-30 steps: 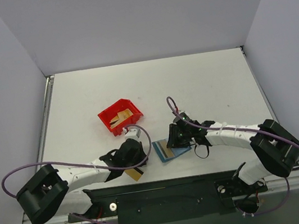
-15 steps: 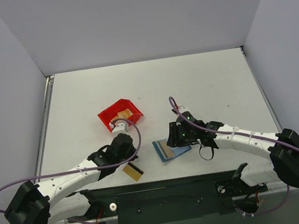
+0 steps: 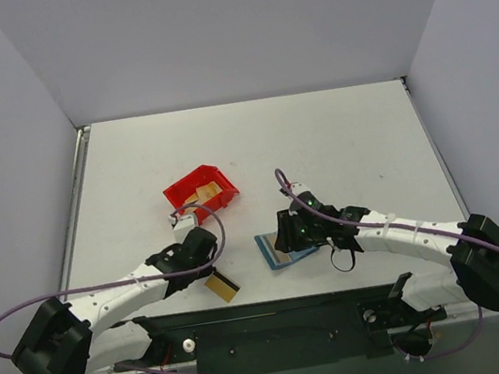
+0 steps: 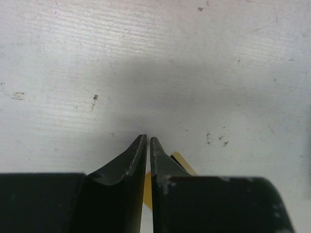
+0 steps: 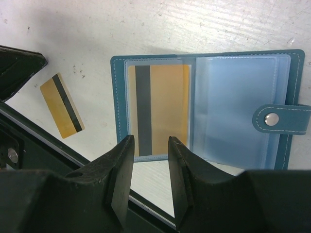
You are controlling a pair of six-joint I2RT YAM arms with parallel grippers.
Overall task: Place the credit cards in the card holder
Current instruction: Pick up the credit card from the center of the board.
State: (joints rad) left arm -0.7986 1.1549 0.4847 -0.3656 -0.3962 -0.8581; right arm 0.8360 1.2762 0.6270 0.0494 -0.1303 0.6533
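**Near edge.** A loose credit card (image 3: 222,287) lies flat on the table (image 3: 339,154), at 8 o'clock from the card holder (image 3: 272,257) in the overhead view. Its long axis runs from about 10 to 4 o'clock, and its dark stripe is on the side toward the holder. The left gripper (image 4: 147,141) is placed just beyond its far end. The jaws are a thin slit apart and nothing is held.

**Middle.** The card holder is laid open and flat, with its long axis near 9 to 3 o'clock. In the right wrist view the snap tab (image 5: 279,119) is at the 3 o'clock end. A seated credit card (image 5: 158,109) is seen in the 9 o'clock sleeve, with its stripe crosswise to the holder's length. The right gripper (image 5: 149,141) is poised at the holder's near edge, jaws apart and empty. Contact cannot be confirmed.

**Far.** Further credit cards (image 3: 209,191) are noted in the red bin (image 3: 185,197), at 11 o'clock from the holder.

**Judgement.** One card is stowed, and pickup of the loose card is in hand. The jaws must be widened and an edge of the thin card lifted. The card must then be turned crosswise for the free sleeve.
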